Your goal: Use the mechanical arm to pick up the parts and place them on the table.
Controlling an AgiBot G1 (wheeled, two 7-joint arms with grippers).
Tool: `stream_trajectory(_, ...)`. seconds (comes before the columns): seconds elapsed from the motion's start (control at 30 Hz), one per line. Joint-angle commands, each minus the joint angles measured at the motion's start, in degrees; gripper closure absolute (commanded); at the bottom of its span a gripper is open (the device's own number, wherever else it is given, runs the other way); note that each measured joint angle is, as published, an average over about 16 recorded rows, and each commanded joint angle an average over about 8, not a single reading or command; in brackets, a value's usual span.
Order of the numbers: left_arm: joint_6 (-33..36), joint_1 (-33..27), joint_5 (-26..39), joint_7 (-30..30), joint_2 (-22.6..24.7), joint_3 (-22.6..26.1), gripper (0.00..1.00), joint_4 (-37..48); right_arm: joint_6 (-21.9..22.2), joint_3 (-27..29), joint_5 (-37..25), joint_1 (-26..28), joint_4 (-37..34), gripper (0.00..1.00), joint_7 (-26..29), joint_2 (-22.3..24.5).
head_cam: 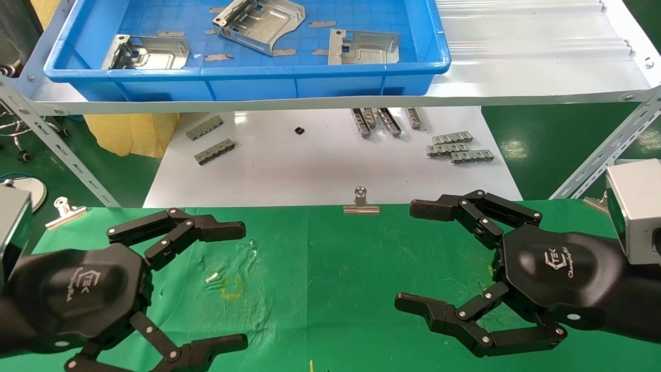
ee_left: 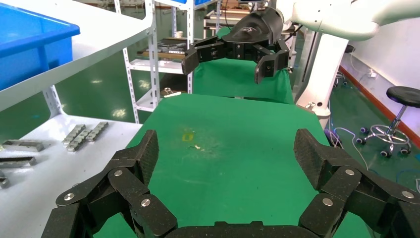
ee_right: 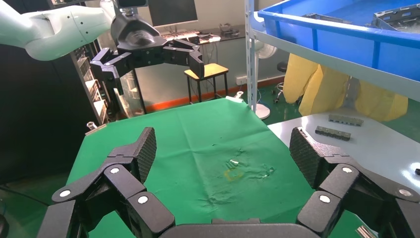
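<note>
- Head view, nearest first: the left black jointed-finger hand (head_cam: 206,287) and the right black jointed-finger hand (head_cam: 439,268) both hover well above the wrinkled bright green cloth desk (head_cam: 320,289), palms up toward the camera, jaws spread wide and holding nothing.
- Between them the cloth is bare except for a yellowish scuff mark (head_cam: 231,285); no part lies on it, so the task looks to be at its start.
- At the desk's far edge sits a silver binder clip (head_cam: 361,201), with a second silver clip (head_cam: 64,211) at the left corner.
- Beyond and lower lies a glossy white tabletop (head_cam: 320,170) carrying small grey comb-like strips (head_cam: 454,147); these are not the target.
- Farthest, on a raised white shelf, stands the blue plastic tray (head_cam: 248,77) with three silvery stamped sheet-metal plates: one at left (head_cam: 147,52), one tilted in the middle (head_cam: 258,23), one at right (head_cam: 364,47).
- To do the reach well, I judge the right hand is better placed for the right plate: lift clear of the tray's front wall first, then come down from above.
- Keep the jaws wide until they straddle a bent flange or two opposite edges; flat thin metal will likely slip if pinched on its face.
- The flat grey tape scraps (head_cam: 219,57) near the plates should be avoided.
</note>
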Motion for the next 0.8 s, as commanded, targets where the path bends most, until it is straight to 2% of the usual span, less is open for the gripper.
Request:
stream_trajectory(0.03, 0.0, 0.0, 0.0, 0.0, 0.0, 0.0, 0.0, 0.0, 0.0, 0.0, 0.0, 0.0, 0.0, 0.0, 0.0, 0.0)
stream_trajectory(0.63, 0.0, 0.0, 0.0, 0.0, 0.0, 0.0, 0.0, 0.0, 0.0, 0.0, 0.0, 0.0, 0.0, 0.0, 0.0, 0.0)
stream_trajectory(0.8, 0.0, 0.0, 0.0, 0.0, 0.0, 0.0, 0.0, 0.0, 0.0, 0.0, 0.0, 0.0, 0.0, 0.63, 0.0, 0.0)
